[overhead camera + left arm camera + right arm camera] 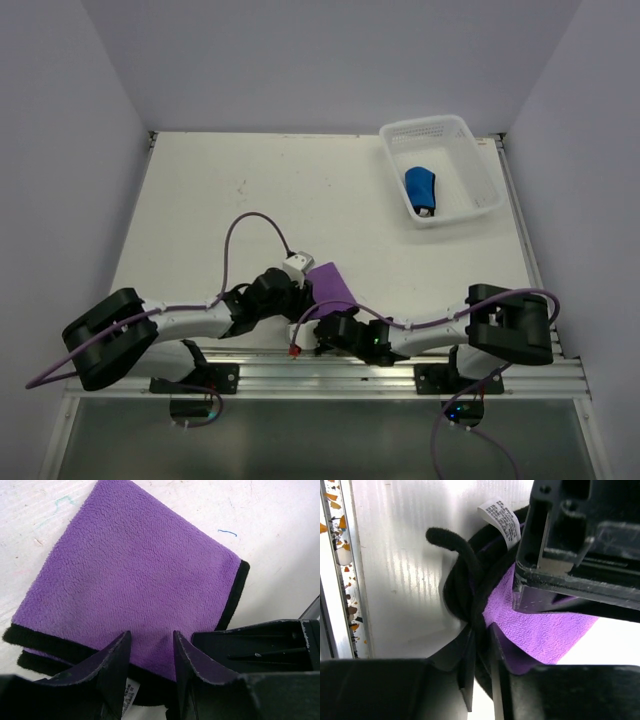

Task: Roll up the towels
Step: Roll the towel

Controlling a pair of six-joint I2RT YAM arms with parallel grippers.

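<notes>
The purple towel [333,284] lies folded near the table's front edge, its dark hem [235,597] running along its sides. My left gripper [151,647] stands over its near edge with the jaws partly apart, flat purple cloth showing in the gap. My right gripper [481,647] is shut on the bunched black hem [462,587] at the towel's corner, right beside the left gripper's body [580,535]. In the top view the left gripper [306,290] and right gripper [326,322] meet at the towel. The blue towel [421,188] lies rolled in the basket.
The white perforated basket [490,190] stands at the back right. A white care label [501,520] sticks out of the towel's hem. The metal rail [380,372] runs along the near edge behind both arms. Walls close in the table on three sides.
</notes>
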